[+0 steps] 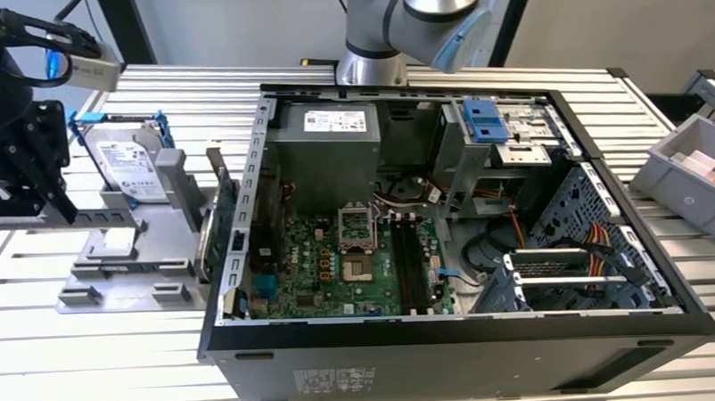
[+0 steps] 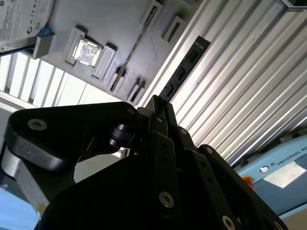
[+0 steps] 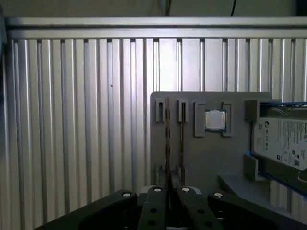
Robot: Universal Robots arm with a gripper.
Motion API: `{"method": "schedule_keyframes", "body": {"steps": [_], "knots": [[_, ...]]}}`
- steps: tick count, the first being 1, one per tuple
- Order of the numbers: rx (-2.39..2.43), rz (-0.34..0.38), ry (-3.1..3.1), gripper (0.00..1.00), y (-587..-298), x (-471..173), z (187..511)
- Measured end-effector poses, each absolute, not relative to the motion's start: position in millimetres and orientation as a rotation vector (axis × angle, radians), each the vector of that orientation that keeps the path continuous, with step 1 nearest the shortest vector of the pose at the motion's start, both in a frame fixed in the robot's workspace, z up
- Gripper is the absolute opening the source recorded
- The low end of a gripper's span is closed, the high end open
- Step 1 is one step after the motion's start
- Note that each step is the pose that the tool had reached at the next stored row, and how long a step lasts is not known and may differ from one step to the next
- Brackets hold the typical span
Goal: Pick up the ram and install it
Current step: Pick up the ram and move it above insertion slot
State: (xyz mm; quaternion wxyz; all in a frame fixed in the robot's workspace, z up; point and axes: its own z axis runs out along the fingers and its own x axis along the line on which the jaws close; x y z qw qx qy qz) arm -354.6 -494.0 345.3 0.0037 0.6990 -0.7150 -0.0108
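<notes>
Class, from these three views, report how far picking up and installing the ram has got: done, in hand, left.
Done: the ram is out of the gray fixture; a second stick stands in it. In hand: the gripper is shut on the ram above the fixture. Left: installing; the long slots on the motherboard in the open case look unfilled.

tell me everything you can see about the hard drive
The hard drive is a silver metal box with a white label on its broad face, held in a blue frame along its sides. It stands propped on edge, label toward the exterior camera, between posts of the grey holder on the ribbed table, to the exterior view's left of the open computer case. Only frame and holder appear to touch it.
</notes>
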Motion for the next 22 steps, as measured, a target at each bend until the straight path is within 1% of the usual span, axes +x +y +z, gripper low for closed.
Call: {"method": "schedule_keyframes", "body": {"steps": [22], "knots": [[2.189, -0.034, -2.243, 0.00, -494.0, -354.6, 368.0]]}}
